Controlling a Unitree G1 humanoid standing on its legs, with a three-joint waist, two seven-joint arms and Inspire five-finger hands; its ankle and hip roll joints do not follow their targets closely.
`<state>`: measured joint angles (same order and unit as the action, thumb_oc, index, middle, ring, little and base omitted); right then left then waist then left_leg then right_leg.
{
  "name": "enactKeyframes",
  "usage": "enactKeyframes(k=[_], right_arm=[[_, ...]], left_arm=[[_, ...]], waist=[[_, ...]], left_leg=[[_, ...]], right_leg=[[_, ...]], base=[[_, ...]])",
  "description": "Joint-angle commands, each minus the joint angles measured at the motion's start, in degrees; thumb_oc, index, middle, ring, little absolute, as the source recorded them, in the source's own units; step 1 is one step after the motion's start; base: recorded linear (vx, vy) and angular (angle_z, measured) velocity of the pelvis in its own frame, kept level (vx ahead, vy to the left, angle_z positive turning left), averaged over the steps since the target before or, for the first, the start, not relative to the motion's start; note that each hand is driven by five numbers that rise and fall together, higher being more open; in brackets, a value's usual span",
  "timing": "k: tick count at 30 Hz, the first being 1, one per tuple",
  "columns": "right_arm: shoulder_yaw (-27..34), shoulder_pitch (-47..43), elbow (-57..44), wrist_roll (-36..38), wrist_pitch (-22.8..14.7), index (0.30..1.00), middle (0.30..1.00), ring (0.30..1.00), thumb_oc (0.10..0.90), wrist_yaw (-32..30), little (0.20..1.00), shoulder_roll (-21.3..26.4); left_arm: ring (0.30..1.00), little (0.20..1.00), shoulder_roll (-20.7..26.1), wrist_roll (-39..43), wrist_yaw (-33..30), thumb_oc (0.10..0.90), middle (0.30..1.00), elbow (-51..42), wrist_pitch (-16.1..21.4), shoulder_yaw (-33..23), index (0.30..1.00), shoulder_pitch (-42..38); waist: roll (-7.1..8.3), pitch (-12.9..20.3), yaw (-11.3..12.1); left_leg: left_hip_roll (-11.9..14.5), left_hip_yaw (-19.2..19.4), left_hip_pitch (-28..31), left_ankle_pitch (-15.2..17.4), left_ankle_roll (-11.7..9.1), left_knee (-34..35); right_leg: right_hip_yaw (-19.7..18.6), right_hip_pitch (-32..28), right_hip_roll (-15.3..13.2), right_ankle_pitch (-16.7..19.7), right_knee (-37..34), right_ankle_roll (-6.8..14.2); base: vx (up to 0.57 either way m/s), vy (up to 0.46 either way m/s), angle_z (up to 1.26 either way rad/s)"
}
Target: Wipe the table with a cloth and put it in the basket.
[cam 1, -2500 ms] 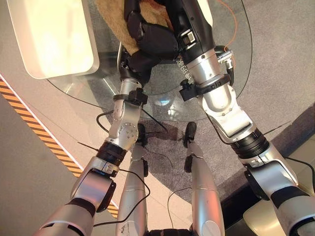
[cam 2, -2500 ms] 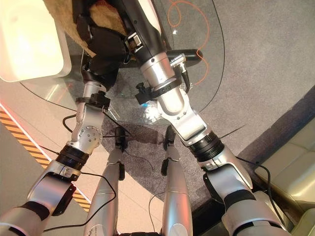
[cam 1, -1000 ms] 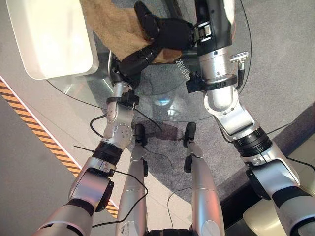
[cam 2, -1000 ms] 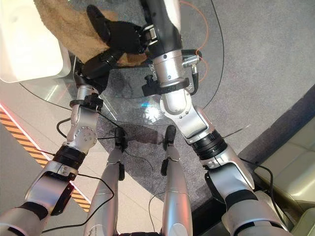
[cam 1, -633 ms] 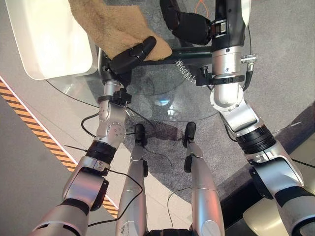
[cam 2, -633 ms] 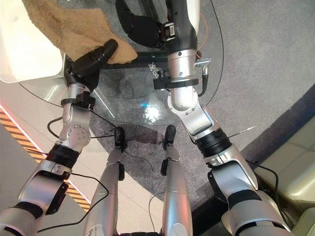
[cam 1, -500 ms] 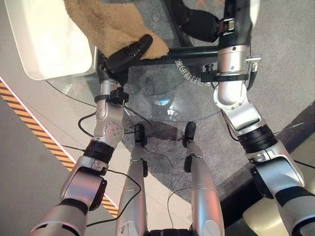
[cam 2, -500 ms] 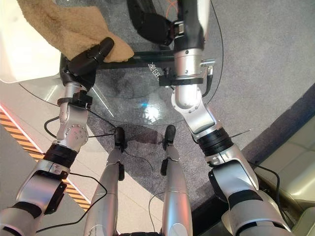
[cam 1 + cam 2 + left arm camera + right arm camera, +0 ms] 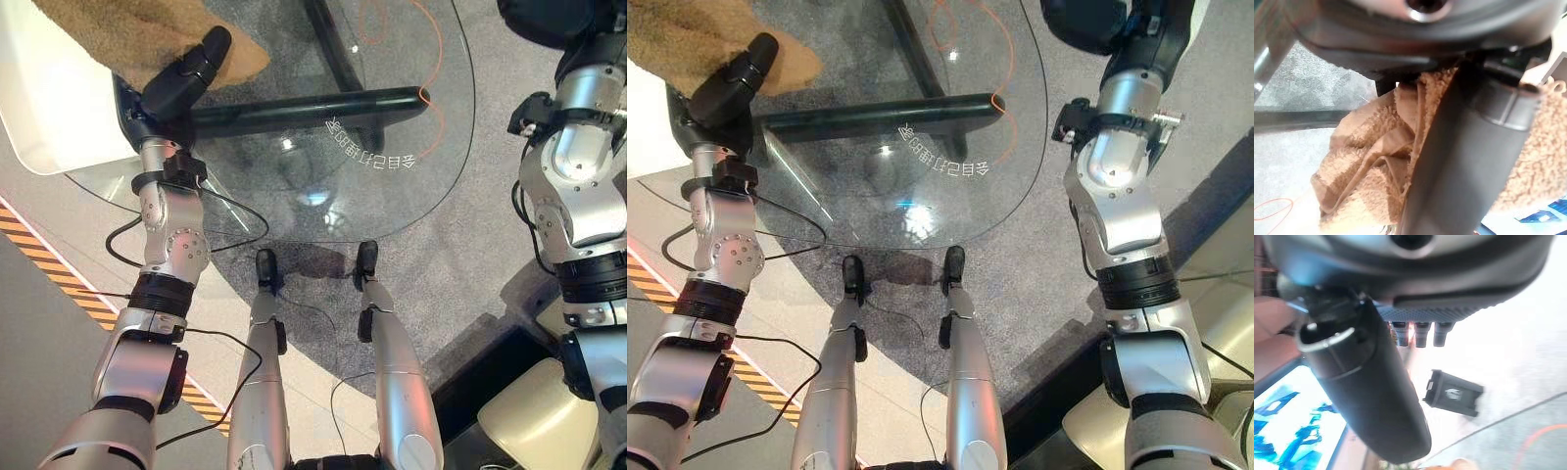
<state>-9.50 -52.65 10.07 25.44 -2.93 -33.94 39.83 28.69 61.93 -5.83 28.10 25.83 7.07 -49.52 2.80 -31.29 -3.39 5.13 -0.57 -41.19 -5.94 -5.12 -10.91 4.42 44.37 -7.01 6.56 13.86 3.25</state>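
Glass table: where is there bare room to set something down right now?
The glass table is bare from its near curved rim across the middle and right. It is crowded only at the far left, where the left hand holds the tan cloth beside the white basket.

Fluffy tan terry cloth [image 9: 147, 34], bunched & folded, is held above glass table's [image 9: 392, 206] far-left edge, overlapping white rectangular basket [image 9: 49, 117].

The tan, fluffy terry cloth [image 9: 127, 34] and the white rounded basket [image 9: 54, 117] run past the frame edge; the right hand [image 9: 1087, 22] is cropped, fingers hidden.
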Motion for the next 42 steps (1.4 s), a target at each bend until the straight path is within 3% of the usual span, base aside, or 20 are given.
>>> enactKeyframes(k=[1,12,20,25,37,42], right_arm=[[6.8,-2.7,-3.9,1.3,-3.8,0.900,0.900,0.900,0.800,-1.9,0.900,4.3],[8.5,3.8,10.1,9.7,-4.9,0.900,0.900,0.900,0.800,2.0,0.900,5.1],[7.7,6.9,20.7,15.3,-5.6,0.900,0.900,0.900,0.800,7.8,0.900,5.3],[6.1,8.8,26.9,17.2,-5.7,0.900,0.900,0.900,0.800,11.6,0.900,4.5],[3.7,12.8,37.2,19.0,-5.4,0.900,0.900,0.900,0.800,19.6,0.900,1.6],[3.1,13.9,40.3,19.3,-5.8,0.900,0.900,0.900,0.800,22.1,0.900,0.8]], left_arm=[[0.300,0.200,6.2,-5.2,0.0,0.100,0.300,-9.8,10.0,-3.5,0.300,-7.2],[0.300,0.200,12.3,-5.1,-7.3,0.100,0.300,-1.7,14.6,-5.2,0.300,-7.9],[0.300,0.200,16.3,-6.3,-11.2,0.100,0.300,4.2,15.6,-5.9,0.300,-8.8],[0.300,0.200,18.5,-8.5,-17.1,0.100,0.300,8.5,15.8,-5.5,0.300,-10.1],[0.300,0.200,22.2,-20.2,-36.2,0.100,0.300,16.3,10.4,-3.6,0.300,-13.6],[0.300,0.200,23.5,-24.0,-40.7,0.100,0.300,20.1,6.7,-1.8,0.300,-15.7]], waist=[[1.34,1.5,0.7],[0.54,1.5,0.7],[0.01,1.5,0.8],[-0.38,1.5,0.7],[-0.70,1.5,0.6],[-0.58,1.5,0.3]], left_leg=[[-0.1,3.4,1.5,2.2,2.3,-2.3],[0.0,3.4,1.0,2.7,1.9,-2.9],[0.1,3.4,0.1,2.3,1.7,-3.6],[0.2,3.2,-0.7,2.4,1.5,-4.1],[0.3,2.7,-2.0,3.2,1.5,-5.4],[0.5,2.6,-2.4,3.4,1.5,-5.8]], right_leg=[[0.1,-5.3,-0.2,-2.8,0.8,0.3],[0.2,-5.0,-0.4,-3.8,1.5,0.4],[0.3,-3.9,-0.5,-3.8,2.1,0.1],[0.3,-3.0,-0.5,-4.2,2.7,-0.1],[0.0,-1.8,-0.2,-5.4,3.8,-0.5],[0.0,-1.4,-0.1,-5.6,4.1,-0.6]], base=[[0.00,0.000,0.00],[0.00,0.000,0.00],[0.00,0.000,0.00],[0.00,0.000,0.00],[0.00,0.000,0.00],[0.00,0.000,0.00]])
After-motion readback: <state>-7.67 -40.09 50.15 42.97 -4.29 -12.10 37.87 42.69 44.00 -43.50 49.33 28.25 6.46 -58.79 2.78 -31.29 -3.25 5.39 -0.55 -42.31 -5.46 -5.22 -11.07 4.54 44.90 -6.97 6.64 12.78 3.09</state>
